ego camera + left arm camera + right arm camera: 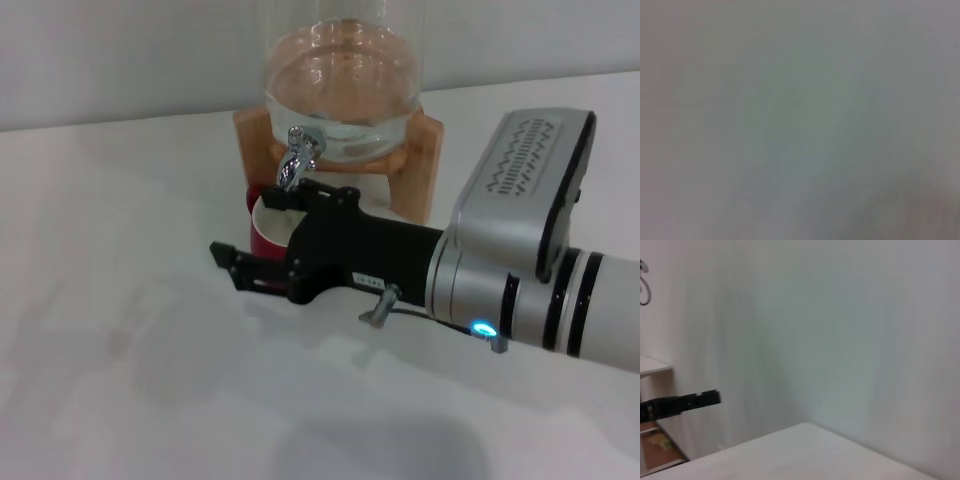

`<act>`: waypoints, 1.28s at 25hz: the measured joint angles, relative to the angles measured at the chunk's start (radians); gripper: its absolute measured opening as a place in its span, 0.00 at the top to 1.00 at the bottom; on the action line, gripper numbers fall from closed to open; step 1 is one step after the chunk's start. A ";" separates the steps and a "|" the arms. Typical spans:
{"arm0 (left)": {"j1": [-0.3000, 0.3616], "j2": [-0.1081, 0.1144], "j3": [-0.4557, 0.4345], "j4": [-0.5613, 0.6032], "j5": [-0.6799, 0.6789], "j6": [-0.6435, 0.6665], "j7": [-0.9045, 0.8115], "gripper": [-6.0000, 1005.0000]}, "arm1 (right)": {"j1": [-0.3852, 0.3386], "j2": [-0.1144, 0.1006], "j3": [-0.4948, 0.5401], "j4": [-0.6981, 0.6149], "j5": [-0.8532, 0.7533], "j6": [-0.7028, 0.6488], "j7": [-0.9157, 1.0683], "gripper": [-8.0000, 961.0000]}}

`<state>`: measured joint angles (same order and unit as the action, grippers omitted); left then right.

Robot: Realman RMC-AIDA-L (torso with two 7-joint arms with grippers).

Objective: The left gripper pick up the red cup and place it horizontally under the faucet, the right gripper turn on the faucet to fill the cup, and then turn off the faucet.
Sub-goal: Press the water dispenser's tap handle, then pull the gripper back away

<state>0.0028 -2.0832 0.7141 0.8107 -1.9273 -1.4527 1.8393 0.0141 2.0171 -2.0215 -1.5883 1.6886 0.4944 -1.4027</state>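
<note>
The right gripper [275,235] reaches in from the robot's right over the white table [120,380], its black claw lying sideways just below the faucet [298,158] and across the near side of the red cup [268,230]. One finger runs up beside the faucet and the lower fingers [240,268] stretch out past the cup toward the robot's left, so the claw looks parted, with nothing seen clamped between its fingers; whether it touches the faucet's lever cannot be told. The red cup stands upright just behind the claw, directly under the faucet's spout, its white inside partly showing above the black wrist. Above and behind the claw, the faucet sticks out of the base of a clear glass jar [340,80] holding liquid, and the jar rests on a wooden stand [425,165]. Behind the wrist, the silver arm shows a blue light [484,329]. The left wrist view gives only a blank grey blur, and the left gripper appears only at the left edge of the right wrist view.
</note>
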 joint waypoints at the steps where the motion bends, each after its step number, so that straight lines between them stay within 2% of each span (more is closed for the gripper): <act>1: -0.001 0.000 0.000 0.000 0.000 0.000 0.000 0.12 | 0.005 0.000 -0.001 0.004 0.002 -0.007 0.000 0.17; 9: -0.012 0.000 0.001 -0.001 0.001 0.000 0.004 0.12 | 0.058 -0.001 0.001 0.051 0.024 -0.041 -0.002 0.17; 32: -0.021 0.000 0.005 -0.001 0.001 0.000 0.023 0.12 | 0.064 -0.005 0.021 0.064 0.041 -0.044 -0.002 0.17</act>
<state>-0.0182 -2.0828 0.7195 0.8100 -1.9266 -1.4526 1.8623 0.0777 2.0126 -2.0003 -1.5247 1.7292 0.4502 -1.4050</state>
